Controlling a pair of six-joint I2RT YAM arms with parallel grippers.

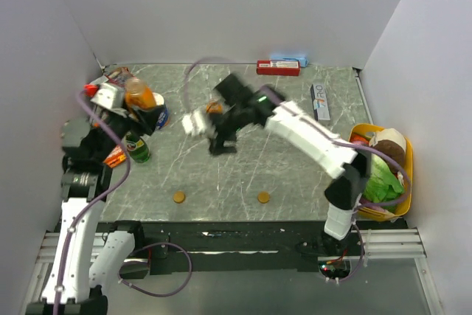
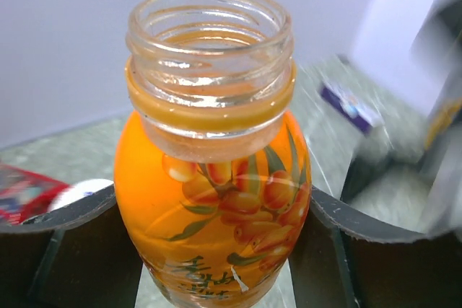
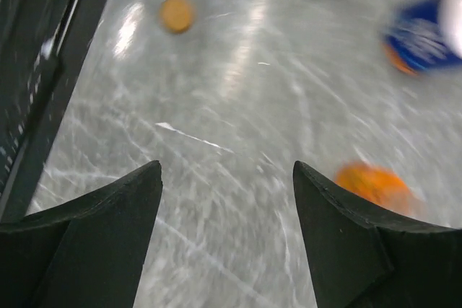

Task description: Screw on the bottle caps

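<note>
My left gripper [image 1: 141, 108] is shut on an orange bottle [image 1: 139, 94] at the far left and holds it upright. In the left wrist view the bottle [image 2: 216, 178] fills the frame between the fingers [image 2: 65, 250]; its threaded neck is open, with no cap on it. Two orange caps lie near the table's front edge, one left [image 1: 178, 197] and one right [image 1: 263, 197]. My right gripper [image 1: 220, 142], blurred, is open and empty over the table's middle [image 3: 227, 167]. One cap [image 3: 176, 14] shows far ahead of it. A blurred orange thing [image 3: 374, 184] lies beside its right finger, perhaps the second bottle [image 1: 214, 107].
A dark green bottle [image 1: 136, 147] and a red packet [image 1: 114, 156] stand by the left arm. A red box [image 1: 278, 68] and a small carton [image 1: 319, 101] lie at the back. A yellow basket [image 1: 406, 154] is at the right.
</note>
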